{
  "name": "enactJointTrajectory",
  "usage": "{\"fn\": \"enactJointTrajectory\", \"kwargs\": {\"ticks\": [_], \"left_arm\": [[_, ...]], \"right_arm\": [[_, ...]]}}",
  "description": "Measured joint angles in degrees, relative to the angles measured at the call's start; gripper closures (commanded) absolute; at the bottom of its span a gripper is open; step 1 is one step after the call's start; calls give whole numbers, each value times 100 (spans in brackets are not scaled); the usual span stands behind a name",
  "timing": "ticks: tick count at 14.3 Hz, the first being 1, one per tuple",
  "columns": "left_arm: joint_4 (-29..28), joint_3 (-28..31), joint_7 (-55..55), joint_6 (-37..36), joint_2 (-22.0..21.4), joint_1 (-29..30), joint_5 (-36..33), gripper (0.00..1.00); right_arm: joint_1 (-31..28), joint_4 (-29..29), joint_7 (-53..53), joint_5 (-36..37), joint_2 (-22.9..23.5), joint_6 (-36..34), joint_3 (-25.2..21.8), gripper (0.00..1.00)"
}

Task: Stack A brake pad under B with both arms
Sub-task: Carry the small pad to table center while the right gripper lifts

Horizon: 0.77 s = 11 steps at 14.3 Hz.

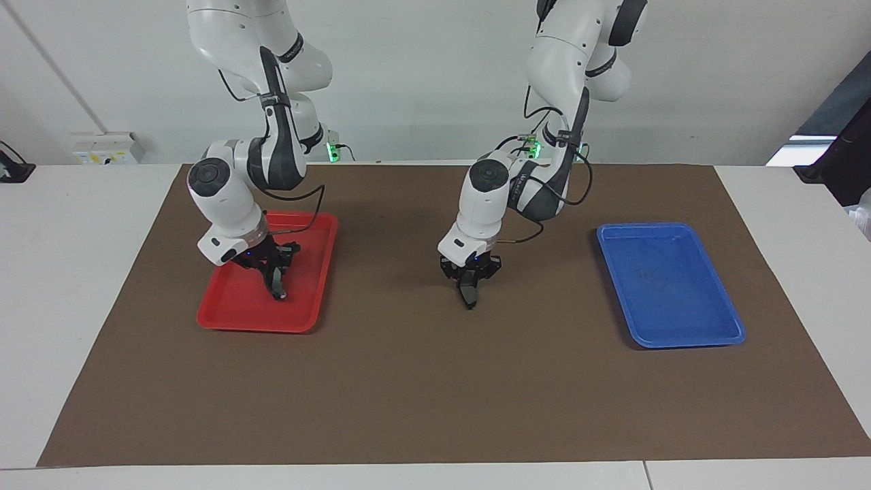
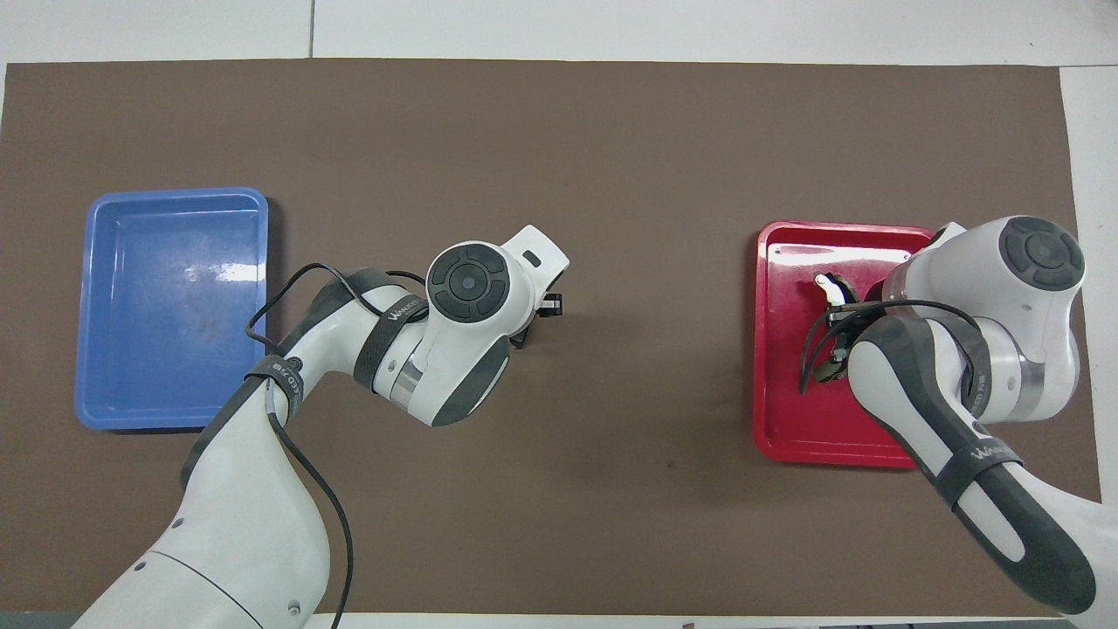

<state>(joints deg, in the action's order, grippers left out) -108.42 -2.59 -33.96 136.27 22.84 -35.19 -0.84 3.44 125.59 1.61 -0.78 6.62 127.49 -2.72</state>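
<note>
My left gripper [image 1: 468, 284] is shut on the short dark pad A [image 1: 469, 295]. It holds the pad on end, low over the middle of the brown mat. In the overhead view the left wrist hides most of that gripper [image 2: 530, 321]. My right gripper [image 1: 275, 271] is over the red tray [image 1: 231, 317] and shut on the long crescent pad B [image 1: 276, 284]. The pad lies about level, close to the tray floor. In the overhead view B's light tip [image 2: 830, 288] shows beside the right wrist, over the red tray [image 2: 786, 424].
A blue tray [image 1: 674, 327] lies on the brown mat [image 1: 435, 395] toward the left arm's end, with nothing in it; it also shows in the overhead view [image 2: 131, 393].
</note>
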Motion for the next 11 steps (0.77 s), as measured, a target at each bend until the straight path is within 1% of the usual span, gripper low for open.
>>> {"fn": "enactJointTrajectory", "kwargs": {"ticks": [1,4,6,7,9,11], "left_arm": [[9,10,0,6,-1,0,-4,1],[68,109,0,10,-64,54,-31,1],[70,162,64,-36,-286,287,-43,1],[70,171,224,-189,-451,474,-51,1],[67,188,767,-830,-839,914,-55,1],[62,203,1404,-1436,-1198,1412,-63,1]], "right_arm": [[0,-201,1,0,-3,-239,1,99],[2,-686,3,0,-35,-817,5,99],[3,-898,6,0,-114,-1147,9,99],[5,-986,10,0,-152,-1278,16,99],[4,-1172,23,-1,-171,-1484,158,100],[15,-1434,-29,-8,-122,-1623,590,100]]}}
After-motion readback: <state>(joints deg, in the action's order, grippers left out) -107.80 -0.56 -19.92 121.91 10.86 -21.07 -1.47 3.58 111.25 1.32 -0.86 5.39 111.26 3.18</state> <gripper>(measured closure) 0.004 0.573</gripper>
